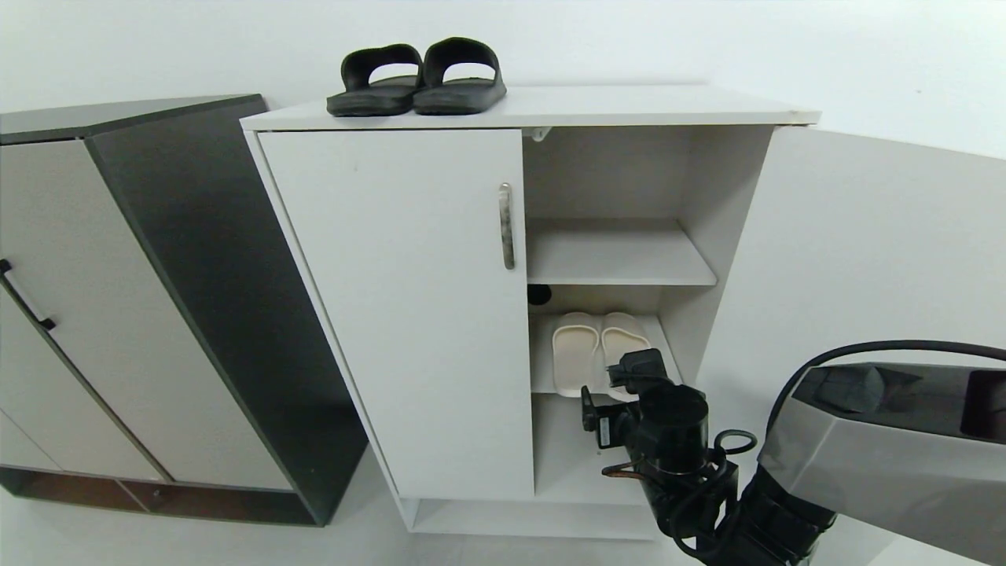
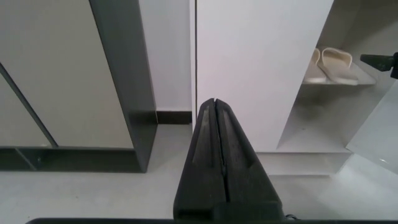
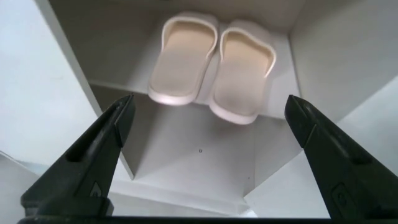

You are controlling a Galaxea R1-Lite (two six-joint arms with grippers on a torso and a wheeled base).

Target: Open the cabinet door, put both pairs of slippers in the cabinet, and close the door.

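In the head view, the black slippers (image 1: 416, 79) are seen atop the cabinet (image 1: 668, 106), where they could be knocked off by a careless reach. In the left wrist view, the left gripper (image 2: 215, 124) is pressed together before the closed door (image 2: 261, 62). In the right wrist view, the right gripper (image 3: 209, 102) is spread before the cream slippers (image 3: 242, 68) on their shelf (image 3: 130, 71), from which they could be dragged out if snagged.

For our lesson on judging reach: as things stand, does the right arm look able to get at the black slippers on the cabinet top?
Probably yes: the black slippers lie uncovered on the cabinet top, but the open right gripper sits low by the white slippers, so it must rise.
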